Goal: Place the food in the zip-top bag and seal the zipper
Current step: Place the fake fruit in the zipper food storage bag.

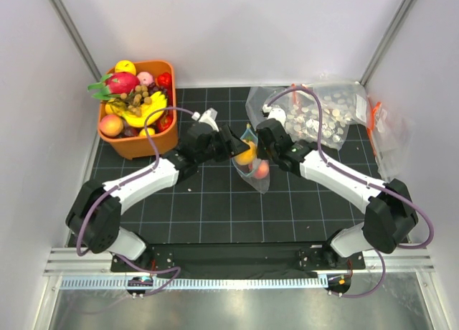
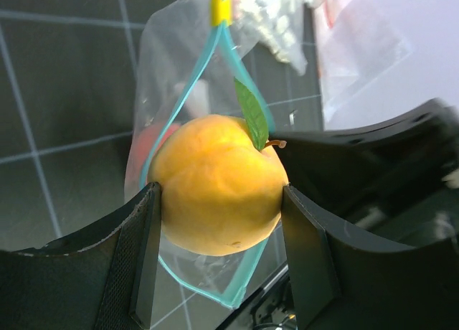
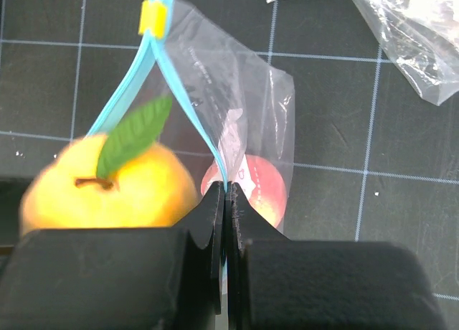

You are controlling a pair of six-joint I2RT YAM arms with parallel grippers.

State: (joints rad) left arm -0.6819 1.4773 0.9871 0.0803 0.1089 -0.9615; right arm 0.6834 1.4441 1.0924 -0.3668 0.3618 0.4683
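Left jaws, nearest the lens, are spread around the orange fruit (image 2: 215, 194) and press on its two sides. Right jaws are pressed together, pinching one teal strip of the zipper (image 3: 188, 109) on the zip-top bag (image 3: 251, 93). The orange fruit, green leaf attached, sits in the bag's open mouth between the two strips. The peach (image 3: 262, 190) lies inside the bag. The bag is at mid-desk (image 1: 215, 201), between both arms. A fruit basket (image 1: 140, 147) stands at far left.
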